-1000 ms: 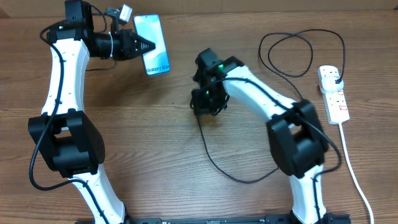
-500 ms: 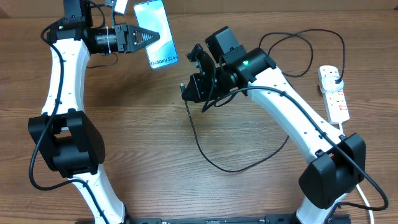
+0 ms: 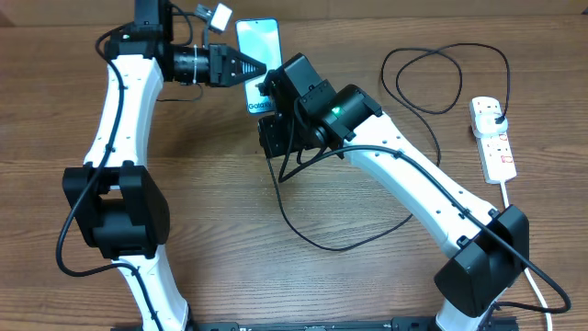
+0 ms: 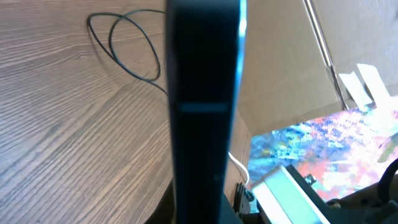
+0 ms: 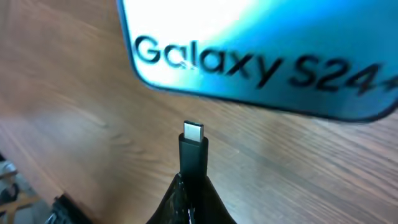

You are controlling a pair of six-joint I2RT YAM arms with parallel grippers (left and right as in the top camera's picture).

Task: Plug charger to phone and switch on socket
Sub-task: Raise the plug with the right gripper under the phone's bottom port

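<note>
Both arms have shifted since a second ago: the left hand (image 3: 261,67) has carried the phone (image 3: 258,39) rightward along the far side of the tabletop (image 3: 211,202), and the right arm has swung up from the middle to meet it. Left hand is clamped on the phone, its tips over one long side and the lit screen facing the overhead camera. From the left wrist the phone (image 4: 205,93) shows only as a dark edge-on bar up the middle of the view.

Right hand (image 3: 269,129) is closed on the charger (image 3: 310,241), pinching the black connector housing between its fingertips (image 5: 177,205). In the right wrist view the metal tip points at the short end of the phone (image 5: 249,43) that reads "Galaxy S24+". It is near that end but apart from it, not inserted.

From the right hand the cable drops in a loop across the tabletop, passes behind the right arm and coils again at the far right. Its plug sits in the socket (image 3: 494,140), which lies along the right edge, well apart from the phone.
</note>
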